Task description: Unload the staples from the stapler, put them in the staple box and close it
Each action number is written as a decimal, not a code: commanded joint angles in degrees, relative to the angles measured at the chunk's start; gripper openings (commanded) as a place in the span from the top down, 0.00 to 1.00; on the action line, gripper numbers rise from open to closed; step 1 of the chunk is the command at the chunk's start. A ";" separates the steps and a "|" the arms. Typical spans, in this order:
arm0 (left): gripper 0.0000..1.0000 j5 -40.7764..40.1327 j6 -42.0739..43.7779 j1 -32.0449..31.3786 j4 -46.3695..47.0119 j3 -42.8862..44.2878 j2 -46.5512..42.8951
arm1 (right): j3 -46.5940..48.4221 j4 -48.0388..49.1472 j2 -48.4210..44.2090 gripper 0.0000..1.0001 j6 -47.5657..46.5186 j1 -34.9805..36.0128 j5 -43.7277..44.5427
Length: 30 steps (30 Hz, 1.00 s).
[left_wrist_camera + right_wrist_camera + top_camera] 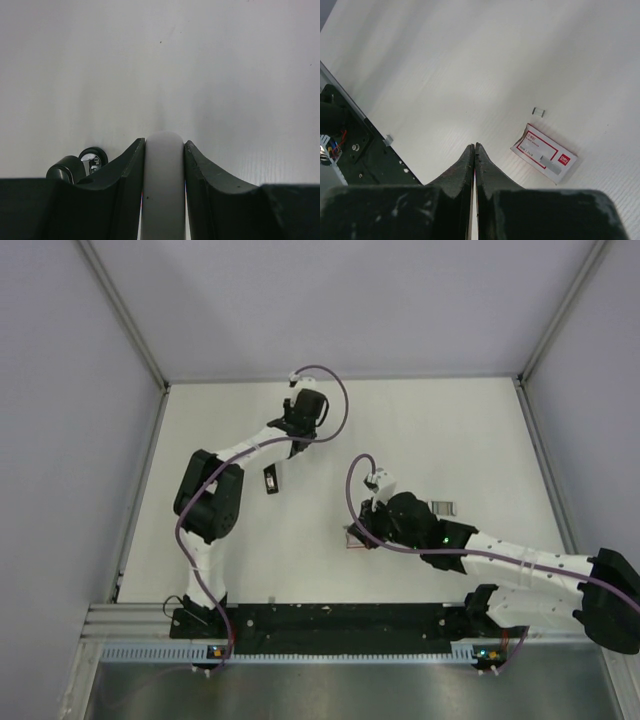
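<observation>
Up top, the left gripper (164, 144) is clamped hard on a pale grey, round-ended stapler (162, 180). Both black fingers (127, 175) press flat against its sides, and its rounded end pokes out just past the tips. In that left wrist view a small black, knob-like part with a shiny bit in it (90, 160) sits low beside the left finger; what it belongs to, I cannot tell. Beyond it there is only the white table (450, 430), with a soft shadow ahead of the stapler.

Over to the right gripper (474, 148): it hangs above the table with its dark fingers pressed together tip to tip, only a hairline seam between them. Whether anything thin is pinched in that seam, I cannot tell.

And there are the staples (538, 112), a short silvery-grey metal strip lying flat on the table. They are out in the open, apart from the right gripper and near the far corner of the small red-and-white cardboard box (543, 153), not touching it. The box lies flat too, off to one side of the closed fingertips. The black base rail (365, 155) runs along the table edge on the other side.

From overhead, a small dark piece with a pale middle (270, 480) shows just beside the left forearm.
</observation>
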 commanded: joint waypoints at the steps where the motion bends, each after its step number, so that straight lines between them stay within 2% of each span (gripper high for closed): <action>1: 1.00 4.34 -1.52 0.95 -5.29 3.89 1.50 | -0.38 3.03 -0.83 1.00 0.07 0.86 -1.40; 5: 0.96 6.02 -3.18 1.22 -9.25 4.51 3.26 | -0.56 3.11 -0.91 1.00 0.25 0.95 -1.84; 10: 0.87 9.26 -5.65 1.39 -9.17 1.00 3.43 | -0.91 2.94 -0.91 1.00 0.86 0.86 -2.46; 17: 0.65 12.61 -8.11 1.39 -8.90 -3.13 1.85 | -1.44 3.20 -1.18 1.00 1.74 0.86 -2.55; 20: 0.60 13.84 -8.38 1.48 -9.26 -3.49 1.76 | -0.74 2.59 -0.56 0.99 1.92 0.95 -4.02; 24: 0.57 13.49 -8.55 1.48 -8.56 -4.80 0.80 | -0.47 1.89 -0.74 0.90 2.01 1.21 -4.04; 28: 0.55 13.23 -8.20 1.39 -7.85 -5.68 -0.43 | 0.05 0.31 -0.74 0.71 1.48 1.21 -3.69; 30: 0.54 13.14 -8.11 1.39 -7.94 -5.77 -1.48 | 0.76 -0.84 -0.82 0.66 0.87 1.30 -3.43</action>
